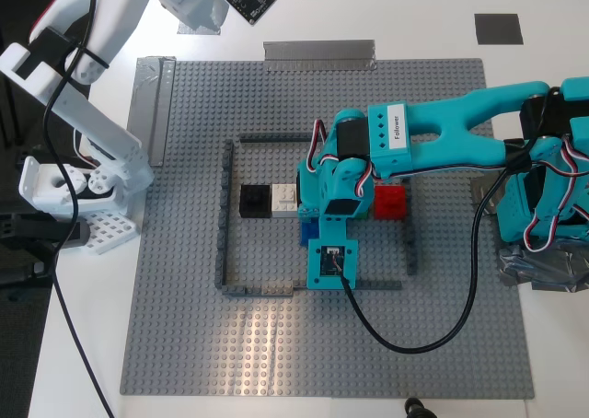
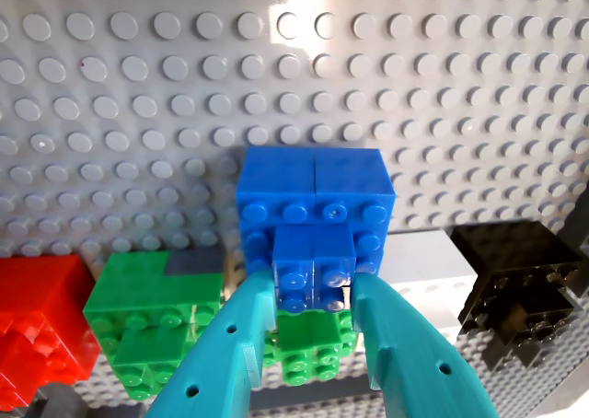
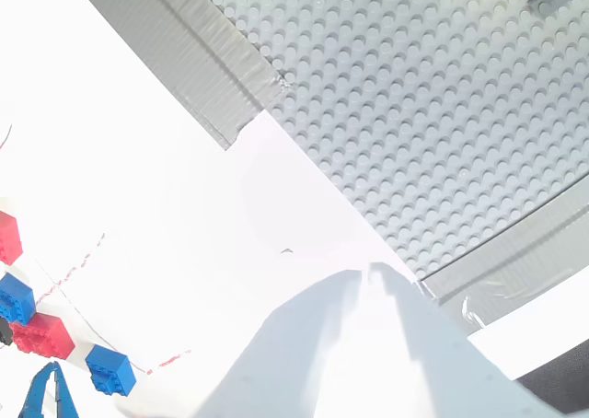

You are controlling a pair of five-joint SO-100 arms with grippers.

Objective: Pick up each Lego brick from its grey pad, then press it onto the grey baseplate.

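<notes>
The exterior view had the teal arm reaching in from the frame's right, across the large mid-grey studded baseplate (image 1: 276,344), with my first gripper (image 1: 311,226) down at the middle of the picture, inside the thin dark grey rectangular outline of bricks (image 1: 224,215). Right beneath it, a sliver of the small bright blue studded brick (image 1: 308,231) peeked out. In the first wrist view, my first gripper (image 2: 315,298) had its teal jaws narrowed onto that blue brick (image 2: 314,275), one finger (image 2: 230,344) on each side, gripping it. The brick sat against a larger blue block (image 2: 313,197) on the baseplate (image 2: 138,87), with a green brick (image 2: 152,321) and a red brick (image 2: 41,321) beside it.

The small black square studded brick (image 1: 255,201) stood on the baseplate at centre frame in the exterior view, touching a white brick (image 1: 284,200) on its right; the first wrist view caught the black brick (image 2: 515,280) too. The red brick (image 1: 390,201) sat just right of the teal wrist. One flat dark grey square pad (image 1: 498,29) lay at the upper right of the exterior view, off the plate.

The white arm was up at the upper left of the exterior view. My second gripper (image 3: 368,280) showed in the second wrist view as an overexposed white shape over the white table (image 3: 138,234); whether its jaws were parted I could not tell.
</notes>
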